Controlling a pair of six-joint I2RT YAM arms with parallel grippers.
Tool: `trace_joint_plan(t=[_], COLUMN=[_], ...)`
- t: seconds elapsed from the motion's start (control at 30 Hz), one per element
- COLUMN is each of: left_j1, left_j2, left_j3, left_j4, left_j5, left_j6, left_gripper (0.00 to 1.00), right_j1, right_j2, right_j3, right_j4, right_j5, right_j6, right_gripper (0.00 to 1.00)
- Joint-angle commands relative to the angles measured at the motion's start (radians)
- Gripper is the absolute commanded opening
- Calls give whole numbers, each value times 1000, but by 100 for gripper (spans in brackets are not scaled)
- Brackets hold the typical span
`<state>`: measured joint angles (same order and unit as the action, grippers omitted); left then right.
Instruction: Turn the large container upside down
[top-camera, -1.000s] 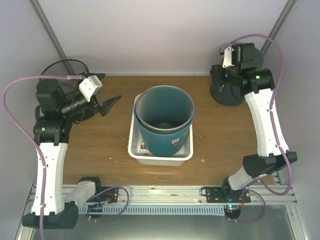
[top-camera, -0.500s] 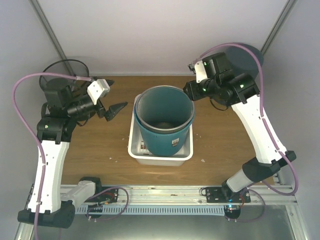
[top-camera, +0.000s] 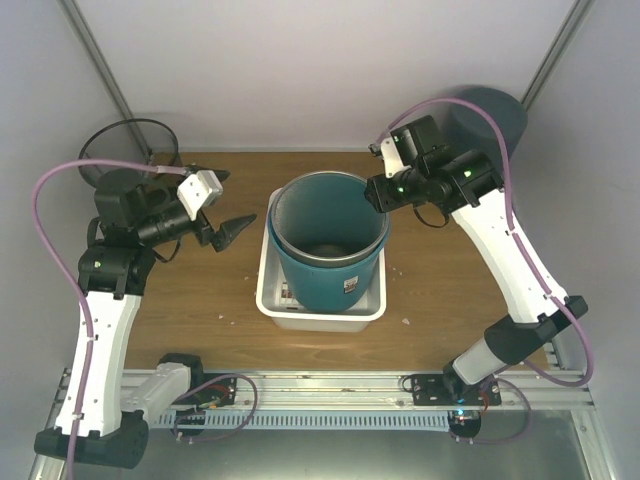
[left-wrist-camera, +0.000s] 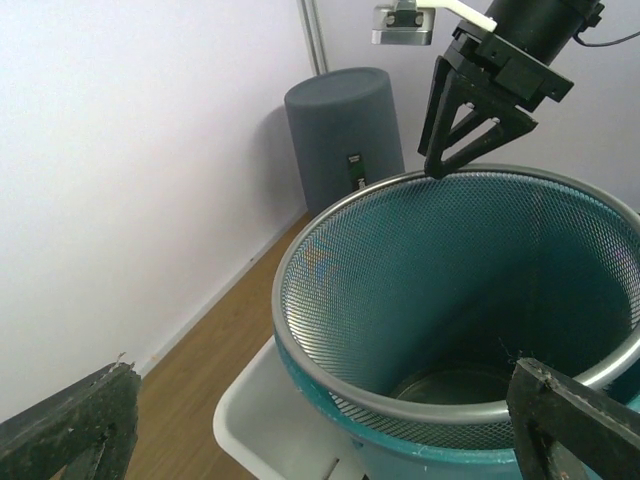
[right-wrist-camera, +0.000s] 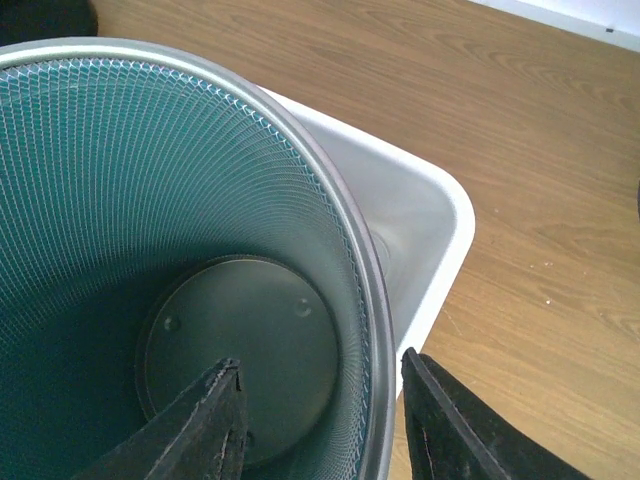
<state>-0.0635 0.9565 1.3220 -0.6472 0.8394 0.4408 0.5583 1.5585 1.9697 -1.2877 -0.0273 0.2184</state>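
The large container (top-camera: 335, 275) stands mouth-up in a white tub (top-camera: 275, 300), with a wire mesh liner (right-wrist-camera: 150, 150) nested inside it. The right pincer (right-wrist-camera: 320, 385) is at the container's far-right rim, part open and gripping nothing. One finger is inside the rim and one outside, seemingly placed to pinch the wall for tipping. The left pincer (top-camera: 237, 196) hovers left of the container, spread wide and empty. A wooden tabletop (top-camera: 460, 280) surrounds the container, pale walls rise behind it, and a grey bin (left-wrist-camera: 345, 130) stands beyond its far right.

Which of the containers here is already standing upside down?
The dark grey bin in the far right corner: its closed base faces up, while the teal bin and white tub open upward.
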Motion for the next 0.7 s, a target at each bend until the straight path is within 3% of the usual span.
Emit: trace_joint_plan(t=[0.0,0.4,0.67], left_j1=[-7,-8,-25], left_j2=[-35,-56,-41], left_j3=[-26,-65,-110], left_j4=[49,64,110], left_j5=[-13,-27,-4], left_j6=[11,26,-33], left_gripper=[99,99,99], right_j1=[9,9,18], right_j2=[10,26,18], right_j3=[-4,-27,-32], right_j4=[-6,-6,-13], right_j5=[-10,-25,-64], right_j6=[-1,-7,-6], right_gripper=[44,44,38])
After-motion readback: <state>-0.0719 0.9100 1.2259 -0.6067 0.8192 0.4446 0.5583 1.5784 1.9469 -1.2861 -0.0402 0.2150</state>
